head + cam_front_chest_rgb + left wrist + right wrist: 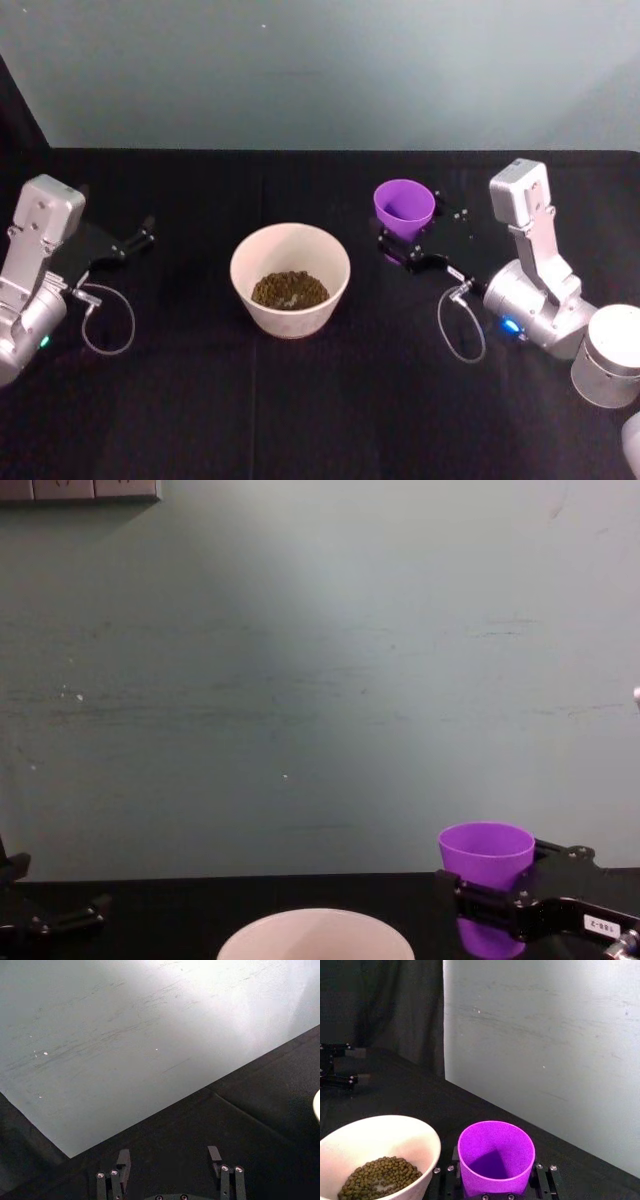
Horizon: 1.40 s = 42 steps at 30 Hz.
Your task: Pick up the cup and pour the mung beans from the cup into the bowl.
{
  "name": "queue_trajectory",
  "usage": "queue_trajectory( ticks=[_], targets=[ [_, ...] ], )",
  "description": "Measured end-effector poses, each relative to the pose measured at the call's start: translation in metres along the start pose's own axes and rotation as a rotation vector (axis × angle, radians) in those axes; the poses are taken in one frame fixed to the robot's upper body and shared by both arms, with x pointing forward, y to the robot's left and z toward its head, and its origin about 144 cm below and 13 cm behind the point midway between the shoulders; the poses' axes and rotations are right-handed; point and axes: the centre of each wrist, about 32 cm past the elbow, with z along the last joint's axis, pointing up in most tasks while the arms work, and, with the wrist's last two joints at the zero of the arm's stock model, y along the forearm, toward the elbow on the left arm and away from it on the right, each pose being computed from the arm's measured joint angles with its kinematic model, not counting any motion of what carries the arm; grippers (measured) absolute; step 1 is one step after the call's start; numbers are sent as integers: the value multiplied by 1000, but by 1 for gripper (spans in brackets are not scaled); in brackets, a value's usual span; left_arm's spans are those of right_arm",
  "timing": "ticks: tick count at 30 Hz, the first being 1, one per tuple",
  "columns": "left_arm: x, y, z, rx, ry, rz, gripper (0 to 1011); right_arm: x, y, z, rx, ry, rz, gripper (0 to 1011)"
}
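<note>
The head camera looks steeply down on the black table [320, 400] from mid-distance; the chest camera looks level across it at the wall [320, 680]; each wrist camera sits close behind its fingers; the bowl [290, 278] is shared.

Silver arms, black screw-studded grippers

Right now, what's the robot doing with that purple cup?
The right gripper has its fingers around the purple cup, holding it upright beside the white bowl. The cup looks empty inside, and the mung beans lie in the bowl, so the pouring seems done. The left gripper waits open off to the left over the black table, holding nothing.
</note>
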Motion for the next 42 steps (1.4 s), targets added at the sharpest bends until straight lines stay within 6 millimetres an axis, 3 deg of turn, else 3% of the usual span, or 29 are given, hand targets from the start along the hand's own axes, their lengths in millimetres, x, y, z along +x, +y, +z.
queue_trajectory(
  ticks=[18, 42],
  targets=[
    [0, 0, 0, 0, 0, 0, 1000, 7, -2, -36, 21, 78, 1, 730],
    [0, 0, 0, 0, 0, 0, 1000, 4, 5, -54, 31, 93, 24, 743]
  ],
)
